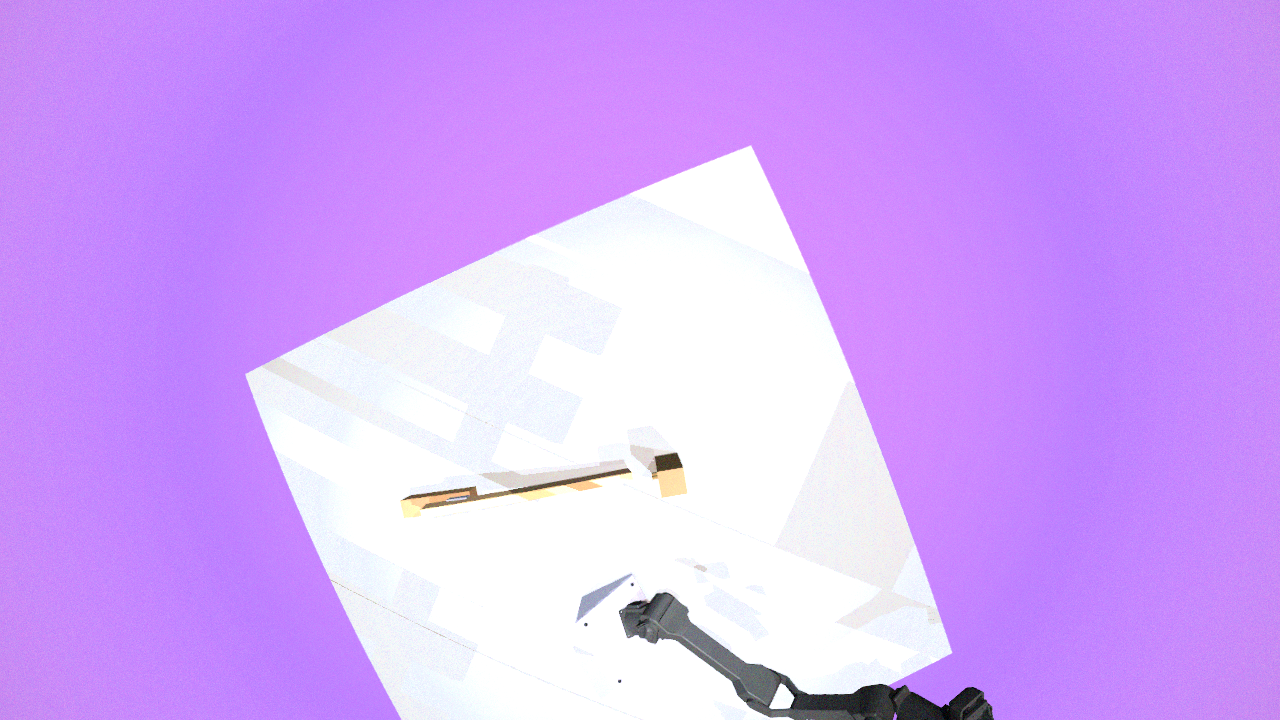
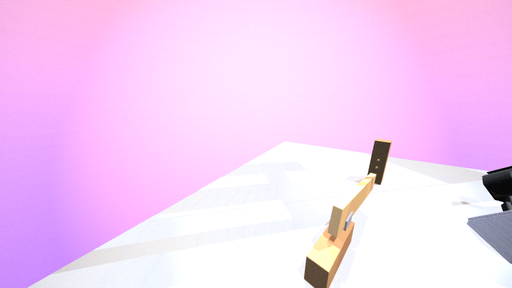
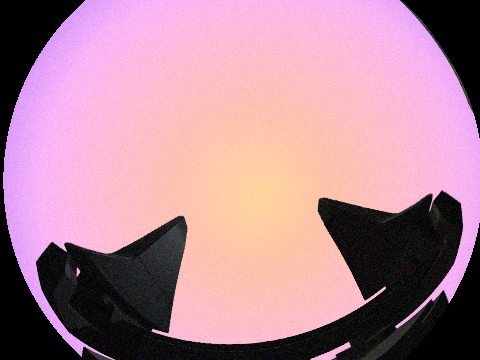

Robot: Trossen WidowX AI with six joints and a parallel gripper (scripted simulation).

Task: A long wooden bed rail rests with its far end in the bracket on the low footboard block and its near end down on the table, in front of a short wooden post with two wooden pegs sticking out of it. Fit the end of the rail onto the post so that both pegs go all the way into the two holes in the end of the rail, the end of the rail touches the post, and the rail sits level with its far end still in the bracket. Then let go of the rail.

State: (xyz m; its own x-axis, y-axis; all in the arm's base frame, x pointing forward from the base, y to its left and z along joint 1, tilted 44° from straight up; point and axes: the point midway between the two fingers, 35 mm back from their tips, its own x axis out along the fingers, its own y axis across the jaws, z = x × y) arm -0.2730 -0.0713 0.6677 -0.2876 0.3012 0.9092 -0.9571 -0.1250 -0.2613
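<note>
The wooden rail (image 1: 581, 485) (image 2: 361, 196) slopes down from the low footboard block (image 1: 411, 508) (image 2: 324, 255). Its far end sits at the grey bracket (image 1: 457, 497) (image 2: 348, 221); its near end is low at the table, a short gap before the post. The post (image 1: 672, 482) (image 2: 383, 148) stands upright. Its two pegs show bare in the exterior view, an upper peg (image 2: 378, 160) and a lower peg (image 2: 376, 167), above the rail's near end. The holes are hidden. My gripper (image 3: 253, 215) is open and empty, far from the rail; its fingers show clearly only in the wrist view.
The arm (image 1: 716, 651) reaches from its base (image 1: 640, 619) toward the lower right, past the white table's (image 1: 716, 313) edge, away from rail and post. A grey slab (image 1: 606, 598) (image 2: 495, 229) lies at the base. The wrist view shows only background beyond the fingers.
</note>
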